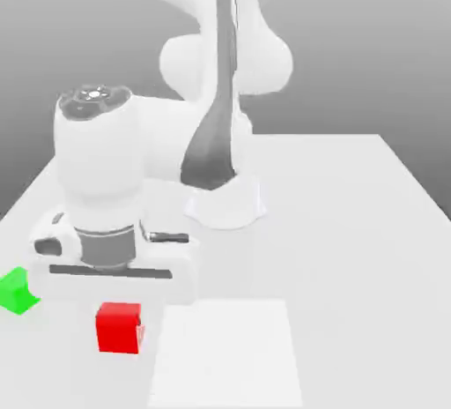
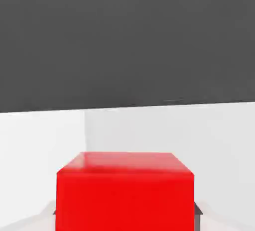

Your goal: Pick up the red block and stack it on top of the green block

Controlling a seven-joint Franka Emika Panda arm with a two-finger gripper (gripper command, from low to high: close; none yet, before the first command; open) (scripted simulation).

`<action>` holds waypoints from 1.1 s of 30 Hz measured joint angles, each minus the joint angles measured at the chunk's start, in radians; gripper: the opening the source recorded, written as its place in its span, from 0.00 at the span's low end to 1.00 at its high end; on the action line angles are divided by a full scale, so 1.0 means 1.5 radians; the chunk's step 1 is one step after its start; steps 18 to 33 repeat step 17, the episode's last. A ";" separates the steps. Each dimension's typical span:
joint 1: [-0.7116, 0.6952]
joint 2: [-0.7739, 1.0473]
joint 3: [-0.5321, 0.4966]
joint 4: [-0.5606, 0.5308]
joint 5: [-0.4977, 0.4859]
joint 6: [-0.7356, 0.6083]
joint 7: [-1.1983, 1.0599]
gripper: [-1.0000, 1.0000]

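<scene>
Pale grey desk (image 1: 352, 222) under a grey backdrop carries everything. Low over it hangs the white tool (image 1: 119, 297), and whether it is clenched or released cannot be told. Just beneath it, the red block (image 1: 119, 327) sits close in front of the hand camera (image 2: 124, 195). Near it, toward the exterior view's left, the green block (image 1: 15, 291) rests on the desk, partly behind the tool's body. A lighter square patch (image 1: 229, 354) lies beside the red block on the exterior view's right.
</scene>
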 joint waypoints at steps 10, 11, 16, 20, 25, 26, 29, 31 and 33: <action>-0.181 -0.011 -0.104 -0.029 0.056 0.013 -0.123 0.00; -0.187 0.007 -0.096 -0.028 0.074 0.029 -0.137 0.00; -0.212 0.068 -0.061 -0.024 0.130 0.080 -0.178 1.00; -0.212 0.068 -0.061 -0.024 0.130 0.080 -0.178 1.00; -0.212 0.068 -0.061 -0.024 0.130 0.080 -0.178 1.00; -0.212 0.068 -0.061 -0.024 0.130 0.080 -0.178 1.00; -0.212 0.068 -0.061 -0.024 0.130 0.080 -0.178 1.00; -0.212 0.068 -0.061 -0.024 0.130 0.080 -0.178 1.00; -0.212 0.068 -0.061 -0.024 0.130 0.080 -0.178 1.00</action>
